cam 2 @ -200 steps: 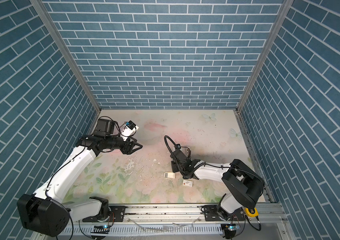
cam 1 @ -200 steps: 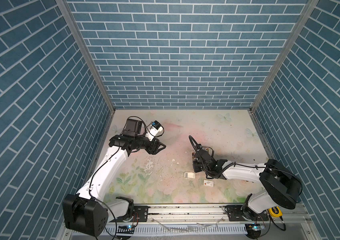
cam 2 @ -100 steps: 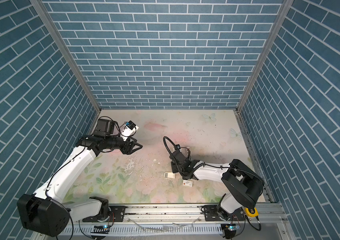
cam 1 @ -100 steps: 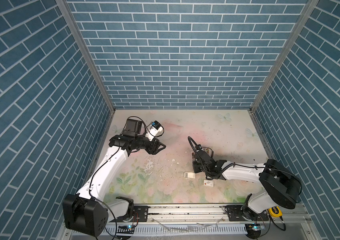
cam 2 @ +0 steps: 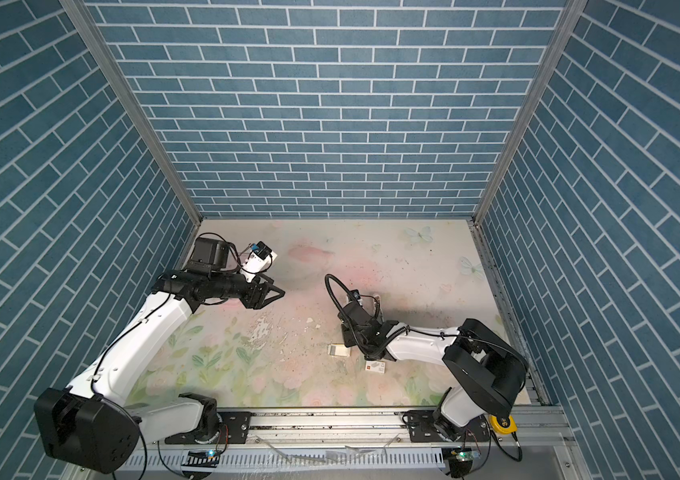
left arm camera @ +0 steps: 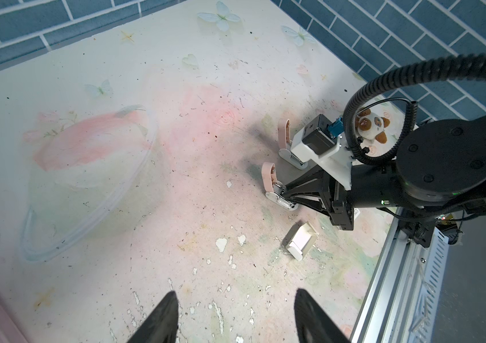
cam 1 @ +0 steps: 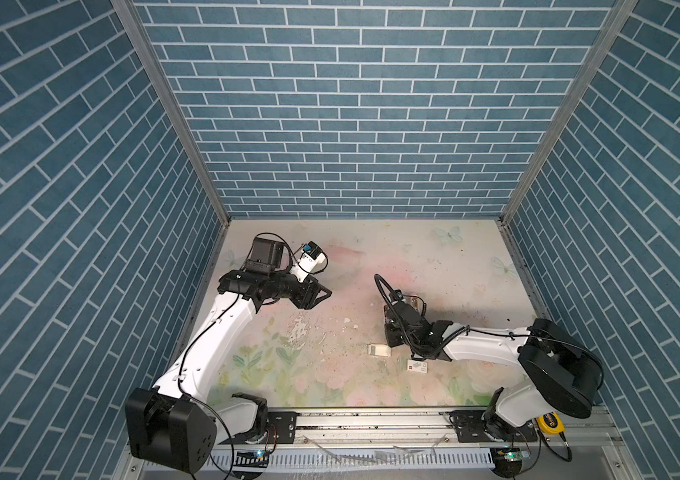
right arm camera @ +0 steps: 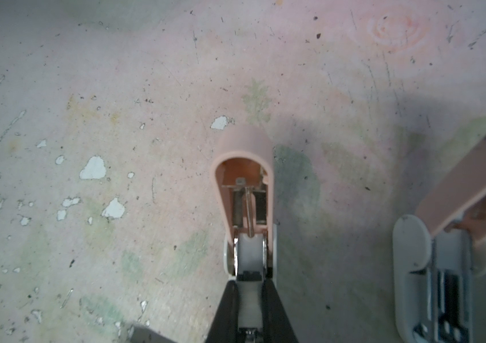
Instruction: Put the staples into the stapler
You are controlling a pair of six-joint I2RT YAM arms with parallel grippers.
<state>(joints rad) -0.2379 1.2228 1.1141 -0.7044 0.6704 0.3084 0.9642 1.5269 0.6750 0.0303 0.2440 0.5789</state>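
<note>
A small stapler (right arm camera: 247, 190) with a white base and a pink lid swung up open lies on the table right of centre, also in the left wrist view (left arm camera: 274, 184). My right gripper (right arm camera: 250, 285) is shut on the staples at its open magazine, low over the table in both top views (cam 1: 396, 328) (cam 2: 350, 332). A cream-white tray (cam 1: 379, 350) (cam 2: 338, 350) (left arm camera: 299, 240) sits on the table just in front of that gripper. My left gripper (cam 1: 323, 294) (cam 2: 278, 294) (left arm camera: 234, 300) hangs open and empty above the table's left side.
A second open stapler (right arm camera: 432, 252) (left arm camera: 287, 148) lies beside the first one. A flat white card sleeve with a red mark (cam 1: 418, 366) (cam 2: 375, 367) lies near the front. A pink ringed shape is printed on the table's back left. Blue brick walls enclose three sides.
</note>
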